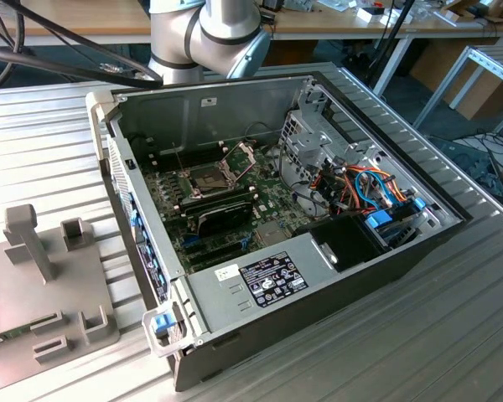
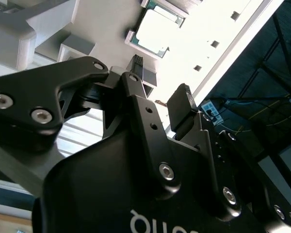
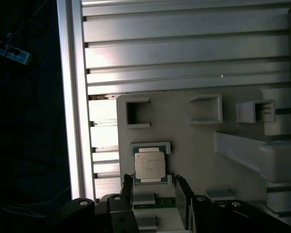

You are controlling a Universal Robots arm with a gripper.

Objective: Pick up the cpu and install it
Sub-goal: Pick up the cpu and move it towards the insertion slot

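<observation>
First wrist view: the hand (image 3: 154, 190) hangs low over a pale grey fixture plate (image 3: 194, 145).
Hand state: its two black fingers (image 3: 127, 187) are partly open, and nothing is held between them.
Cpu: the cpu (image 3: 149, 165) lies flat on the fixture plate with its silver-grey top up and a thin green edge showing round it. It is seated in a nest of raised corner brackets.
Hand to cpu: the cpu sits just beyond the fingertips, in line with the gap between them, and neither finger touches it.
Second wrist view: the hand (image 2: 159, 77) is seen from behind its black body. The cpu (image 2: 157, 30) shows brightly lit on the plate past the fingertips.
Fixture plate: it also carries several U-shaped brackets (image 3: 137, 112) and a taller block (image 3: 262, 155). It rests on the slatted aluminium counter (image 3: 184, 48), close to the counter's edge.
Exterior view: an open computer case (image 1: 193, 105) stands on the counter (image 1: 50, 142). The fixture plate (image 1: 17, 285) lies beside it on the exterior view's left, and the arm (image 1: 205, 33) rises behind the case.
Socket: a dark square socket (image 1: 210, 176) sits on the green motherboard (image 1: 272, 205), with its hinged metal frame (image 1: 239, 157) tilted up.
Nearby parts: a black rectangular module (image 1: 222, 216) lies just beside the socket. A grey power supply (image 1: 235, 293) fills the near corner, and orange and blue cables (image 1: 365, 184) bunch at the exterior view's right.
</observation>
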